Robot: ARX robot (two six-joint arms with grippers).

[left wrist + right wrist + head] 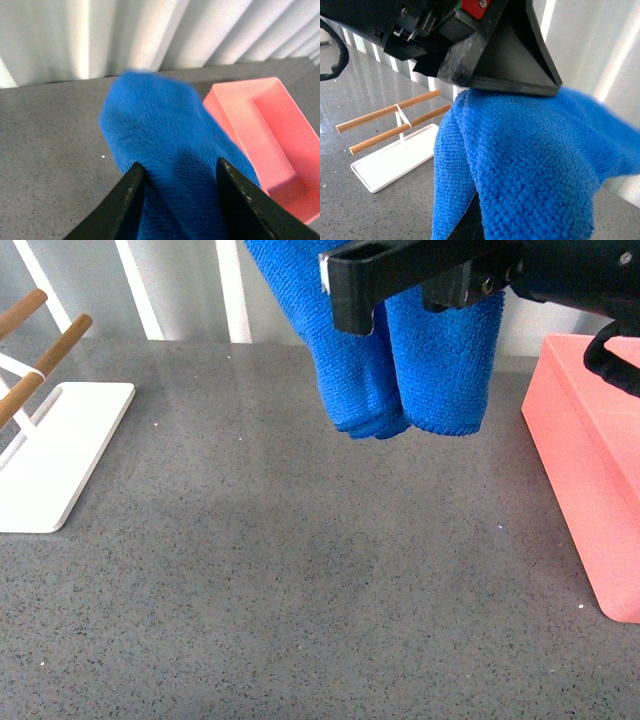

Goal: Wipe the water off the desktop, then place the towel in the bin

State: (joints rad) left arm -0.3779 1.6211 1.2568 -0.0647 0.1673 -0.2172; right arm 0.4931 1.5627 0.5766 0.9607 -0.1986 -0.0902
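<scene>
Left wrist view – where's the towel (150, 125)?
– Pinched by the right gripper, hanging above the desktop (50, 140), left of the bin (235, 120). No puddle shows, so wiping looks done; binning remains.

rack (60, 455) left, bin (590, 470) right, towel (420, 380) between

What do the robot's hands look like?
The left gripper has two plain black wedge-shaped fingers. In the right wrist view, a blocky black housing carries a small red part with a screw, and a black cable loops beside it.
</scene>
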